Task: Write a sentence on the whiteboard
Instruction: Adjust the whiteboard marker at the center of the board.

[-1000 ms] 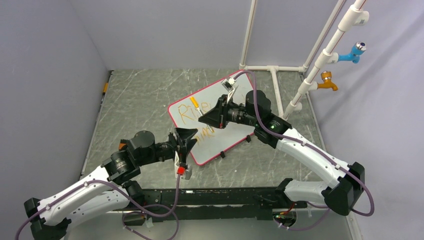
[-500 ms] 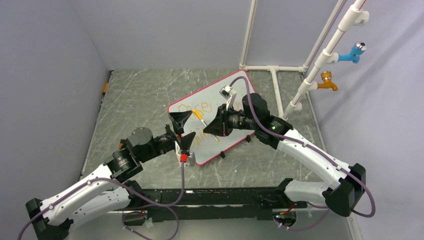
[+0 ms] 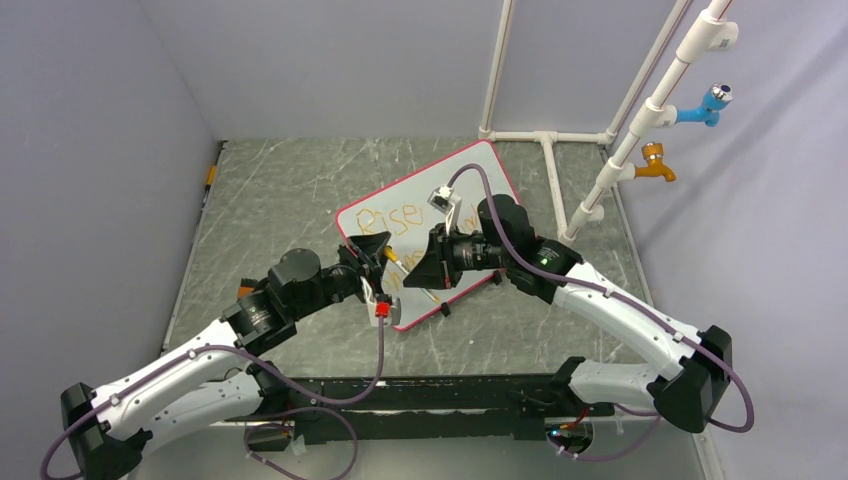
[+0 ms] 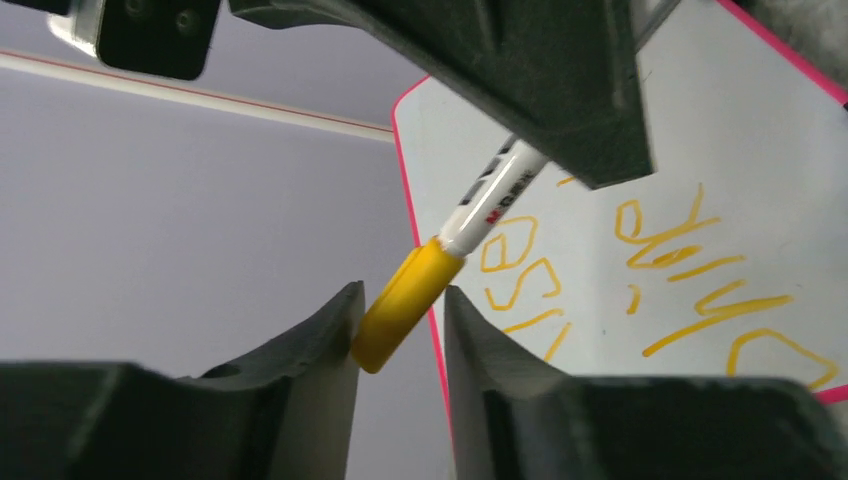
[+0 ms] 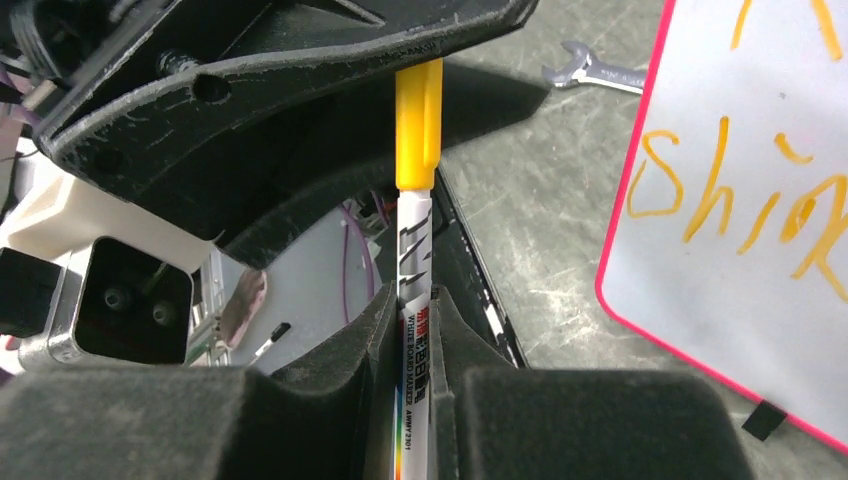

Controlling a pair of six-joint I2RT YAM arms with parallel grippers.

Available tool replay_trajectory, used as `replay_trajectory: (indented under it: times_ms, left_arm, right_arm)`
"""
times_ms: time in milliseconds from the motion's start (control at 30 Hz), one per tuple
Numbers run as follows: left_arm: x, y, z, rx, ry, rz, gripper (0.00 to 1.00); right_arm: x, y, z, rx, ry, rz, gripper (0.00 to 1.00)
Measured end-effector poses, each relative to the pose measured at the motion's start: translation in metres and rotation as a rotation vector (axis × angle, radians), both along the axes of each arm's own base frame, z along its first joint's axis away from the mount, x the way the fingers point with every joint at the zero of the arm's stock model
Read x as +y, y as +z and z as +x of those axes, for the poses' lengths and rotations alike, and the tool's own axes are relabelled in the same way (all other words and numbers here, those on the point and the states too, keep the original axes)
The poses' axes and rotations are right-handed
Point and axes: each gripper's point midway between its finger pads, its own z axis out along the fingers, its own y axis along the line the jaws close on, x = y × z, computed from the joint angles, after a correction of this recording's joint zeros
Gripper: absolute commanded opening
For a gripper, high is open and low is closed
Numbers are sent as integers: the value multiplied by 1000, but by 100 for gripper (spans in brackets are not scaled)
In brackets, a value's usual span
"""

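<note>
The sentence (image 3: 384,220) stands in orange on the whiteboard (image 3: 480,175), which is propped at a tilt at the middle of the table (image 3: 280,190) with its long edges running from 8 to 2 o'clock. "Rise" is read in the upper row, while a lower row beginning "shi" is partly hidden under the arms. The board is not shifted from a second ago. What is changed lies around the marker (image 3: 418,285), now held over the board towards 7 o'clock of its centre. A second ago it was carried further up over the writing by the right gripper (image 3: 422,276) alone. Half a second ago the jaws of the left gripper (image 3: 385,262) were partly open beside it. Now they are closing around the yellow cap (image 4: 405,300). The white barrel is pinched by the right gripper, reaching in from 3 o'clock, and the cap is between the jaws of the left, reaching in from 8 o'clock. Since both rows appear written, the task is judged nearly done and the cap is probably being seated, though a pull cannot be ruled out. The writing lies at about 12 o'clock of both grippers and is untouched.
</note>
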Motion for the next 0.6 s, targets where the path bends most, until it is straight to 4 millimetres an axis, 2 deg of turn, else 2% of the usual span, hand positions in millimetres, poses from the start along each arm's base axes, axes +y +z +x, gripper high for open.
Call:
replay_trajectory:
  times_ms: [133, 433, 467, 533, 600]
  left_arm:
    - [2, 0, 2, -10, 9, 28, 31]
    - [8, -6, -1, -42, 9, 94, 17]
    - [9, -6, -2, -49, 11, 105, 14]
    - [10, -8, -2, -67, 18, 130, 0]
    - [11, -9, -2, -76, 30, 144, 0]
  right_arm:
    - [-2, -5, -3, 20, 3, -21, 0]
    - [-2, -9, -4, 44, 6, -43, 0]
    - [-1, -9, -4, 49, 6, -48, 0]
    - [0, -10, -4, 67, 12, -60, 0]
    - [2, -10, -4, 86, 19, -68, 0]
